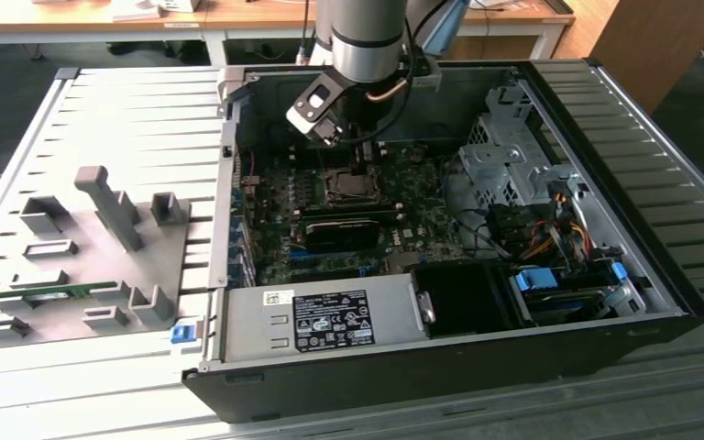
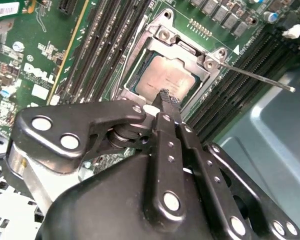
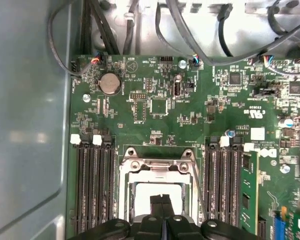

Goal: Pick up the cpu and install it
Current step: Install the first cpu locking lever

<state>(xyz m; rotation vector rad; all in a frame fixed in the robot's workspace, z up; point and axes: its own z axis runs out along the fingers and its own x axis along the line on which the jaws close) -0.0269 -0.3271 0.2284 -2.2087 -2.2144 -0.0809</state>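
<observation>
The cpu (image 2: 162, 75), a silver-grey square with a thin green rim, lies flat in the socket's metal frame (image 2: 210, 62) on the green motherboard. In the first wrist view the cpu (image 3: 145, 197) shows as a bright plate inside the frame. My gripper (image 2: 163, 95) is shut, its black fingers pressed together with nothing between them, their tip right over the cpu's near edge; I cannot tell whether it touches. A thin lever rod (image 2: 255, 76) sticks out from the socket. In the exterior view my gripper (image 1: 361, 154) hangs inside the open computer case above the socket (image 1: 352, 187).
Black memory slots (image 3: 92, 190) flank the socket on both sides, and a green memory stick (image 3: 247, 187) stands in one. Case walls (image 1: 224, 183), a drive cage (image 1: 511, 160), cables (image 1: 548, 234) and a power supply (image 1: 315, 321) surround the board. A grey fixture plate (image 1: 83, 247) lies on the exterior view's left.
</observation>
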